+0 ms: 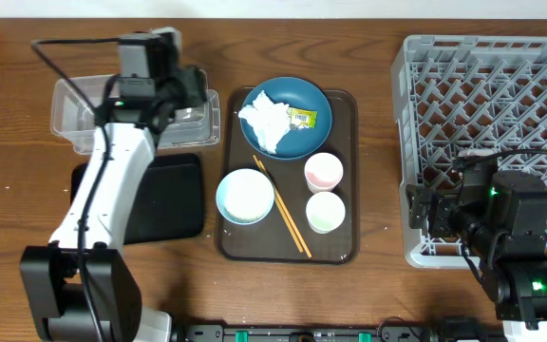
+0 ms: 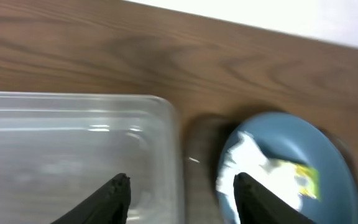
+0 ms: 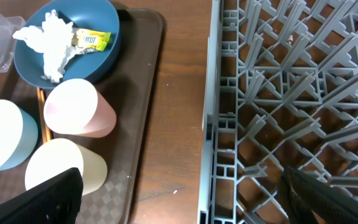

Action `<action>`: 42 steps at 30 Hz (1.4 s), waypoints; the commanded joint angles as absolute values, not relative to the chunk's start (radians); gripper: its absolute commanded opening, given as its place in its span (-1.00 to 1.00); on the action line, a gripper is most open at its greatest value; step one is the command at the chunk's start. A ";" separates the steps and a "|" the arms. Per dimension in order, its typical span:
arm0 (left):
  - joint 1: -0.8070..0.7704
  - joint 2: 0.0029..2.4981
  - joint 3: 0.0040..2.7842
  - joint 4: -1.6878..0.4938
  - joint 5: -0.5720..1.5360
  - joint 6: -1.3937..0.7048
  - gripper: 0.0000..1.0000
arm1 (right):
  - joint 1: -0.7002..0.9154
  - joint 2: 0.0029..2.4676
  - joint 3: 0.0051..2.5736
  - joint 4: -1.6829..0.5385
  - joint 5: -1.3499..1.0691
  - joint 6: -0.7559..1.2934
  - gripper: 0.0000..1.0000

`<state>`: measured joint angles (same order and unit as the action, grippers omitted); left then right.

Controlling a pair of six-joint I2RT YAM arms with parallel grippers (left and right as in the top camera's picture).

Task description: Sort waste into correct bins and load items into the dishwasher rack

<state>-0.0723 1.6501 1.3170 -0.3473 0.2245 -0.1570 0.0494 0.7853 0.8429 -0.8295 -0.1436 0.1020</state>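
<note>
The dark blue plate [image 1: 288, 116] on the brown serving tray holds crumpled white tissue [image 1: 264, 122] and the yellow-green wrapper [image 1: 304, 117]. The light blue bowl [image 1: 245, 197], wooden chopsticks [image 1: 283, 209], pink cup [image 1: 323, 172] and pale green cup [image 1: 325, 211] stand in front of it. My left gripper [image 2: 182, 186] is open and empty above the right end of the clear tub [image 2: 73, 143], with the plate [image 2: 291, 162] to its right. My right gripper [image 3: 185, 196] is open and empty over the left edge of the grey rack [image 3: 278, 93]. Rice grains are too small to tell.
The black tray [image 1: 174, 195] lies in front of the clear tub [image 1: 65, 109], partly under my left arm. The brown serving tray [image 1: 345, 218] sits mid-table. The grey rack [image 1: 492, 114] fills the right side. Bare wood separates the serving tray and the rack.
</note>
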 commanded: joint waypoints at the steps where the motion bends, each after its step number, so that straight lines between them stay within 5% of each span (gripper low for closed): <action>1: -0.140 1.699 1.324 -0.359 0.280 -0.154 0.16 | 0.054 0.784 0.863 -0.830 -0.154 0.093 0.99; 20: -0.408 2.033 1.324 -0.222 0.138 -0.146 0.32 | 0.054 0.784 0.863 -0.835 -0.154 0.093 0.99; 23: -0.412 2.034 1.324 -0.221 0.138 -0.146 -0.03 | 0.054 0.784 0.863 -0.835 -0.155 0.093 0.98; 27: -0.411 2.030 1.324 -0.227 0.138 -0.146 -0.89 | 0.054 0.784 0.863 -0.838 -0.155 0.093 0.99; 42: -0.262 1.676 1.324 -0.350 -0.011 -0.146 -0.88 | 0.054 0.784 0.863 -0.849 -0.154 0.093 0.98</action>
<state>-0.3176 1.7351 1.3174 -0.3305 0.0891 -0.1528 0.0494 0.7853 0.8429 -0.8490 -0.1463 0.1020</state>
